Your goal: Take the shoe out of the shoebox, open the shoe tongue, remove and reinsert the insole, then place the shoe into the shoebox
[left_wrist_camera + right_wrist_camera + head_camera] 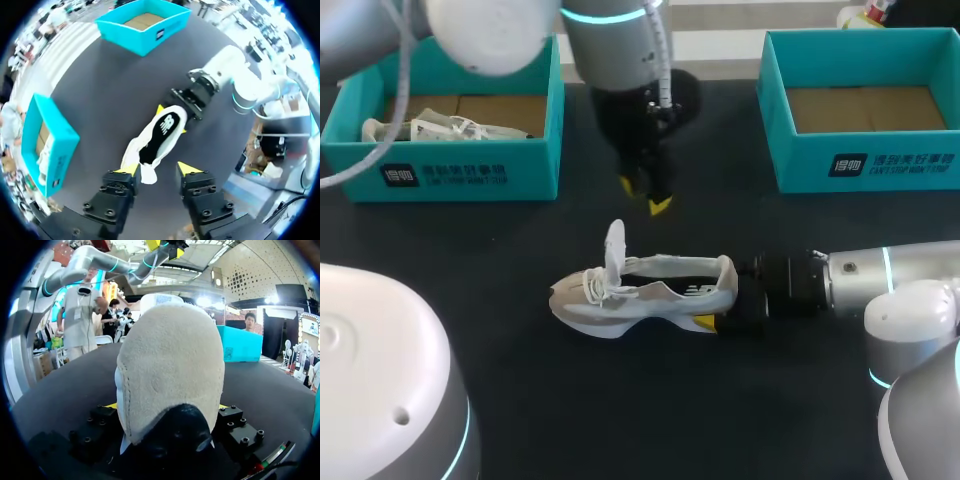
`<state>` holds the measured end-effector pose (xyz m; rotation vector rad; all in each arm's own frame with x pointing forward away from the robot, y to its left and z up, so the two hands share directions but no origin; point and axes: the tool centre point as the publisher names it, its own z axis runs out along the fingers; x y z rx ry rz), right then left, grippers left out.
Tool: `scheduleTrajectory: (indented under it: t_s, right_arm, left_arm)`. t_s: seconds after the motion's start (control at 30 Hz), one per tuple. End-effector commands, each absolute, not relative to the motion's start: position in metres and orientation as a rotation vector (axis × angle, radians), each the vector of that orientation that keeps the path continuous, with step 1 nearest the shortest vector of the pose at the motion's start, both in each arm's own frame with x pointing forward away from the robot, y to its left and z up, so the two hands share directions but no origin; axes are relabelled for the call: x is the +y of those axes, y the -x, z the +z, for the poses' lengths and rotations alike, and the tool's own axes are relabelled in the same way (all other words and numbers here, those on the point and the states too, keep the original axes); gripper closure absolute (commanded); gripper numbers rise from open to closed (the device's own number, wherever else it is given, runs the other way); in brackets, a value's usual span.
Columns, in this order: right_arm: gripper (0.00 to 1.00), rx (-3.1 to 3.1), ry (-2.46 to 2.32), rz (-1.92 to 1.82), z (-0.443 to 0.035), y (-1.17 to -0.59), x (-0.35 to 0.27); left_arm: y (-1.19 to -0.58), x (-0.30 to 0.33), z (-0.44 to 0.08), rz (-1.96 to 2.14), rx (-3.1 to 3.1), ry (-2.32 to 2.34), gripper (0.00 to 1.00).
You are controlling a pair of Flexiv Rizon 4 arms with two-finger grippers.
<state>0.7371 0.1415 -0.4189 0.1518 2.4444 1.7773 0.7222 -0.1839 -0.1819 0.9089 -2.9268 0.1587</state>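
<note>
A white shoe (650,295) sits upright mid-table, toe to the left, with its tongue (615,245) standing up. My right gripper (720,303) comes in from the right and is shut on the shoe's heel (170,365), one finger on each side. My left gripper (646,196) hangs above and behind the shoe, touching nothing. In the left wrist view its fingers (189,168) stand apart with nothing between them. The shoe (134,152) lies below, its dark insole (160,131) showing through the opening.
A teal shoebox (450,175) at the back left holds another white shoe (440,128). A second teal shoebox (865,165) at the back right shows only its cardboard floor. Dark table surface stretches in front of the shoe.
</note>
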Motion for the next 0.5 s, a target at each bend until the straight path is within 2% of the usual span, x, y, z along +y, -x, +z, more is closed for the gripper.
scheduleTrajectory:
  t_s: [0.03, 0.37, 0.5]
  right_arm:
    - [1.0, 2.445, -0.153, 1.774, -0.422, -0.737, 0.142]
    - [1.0, 2.445, -0.153, 1.774, -0.422, -0.737, 0.142]
    - [1.0, 2.445, -0.153, 1.774, -0.422, -0.737, 0.142]
  left_arm:
    - [-0.721, -0.203, -0.189, 0.379, -2.717, 0.579, 1.0]
    - [-0.697, -0.214, -0.227, 0.346, -2.517, 0.552, 1.0]
    - [-0.697, -0.214, -0.227, 0.346, -2.517, 0.552, 1.0]
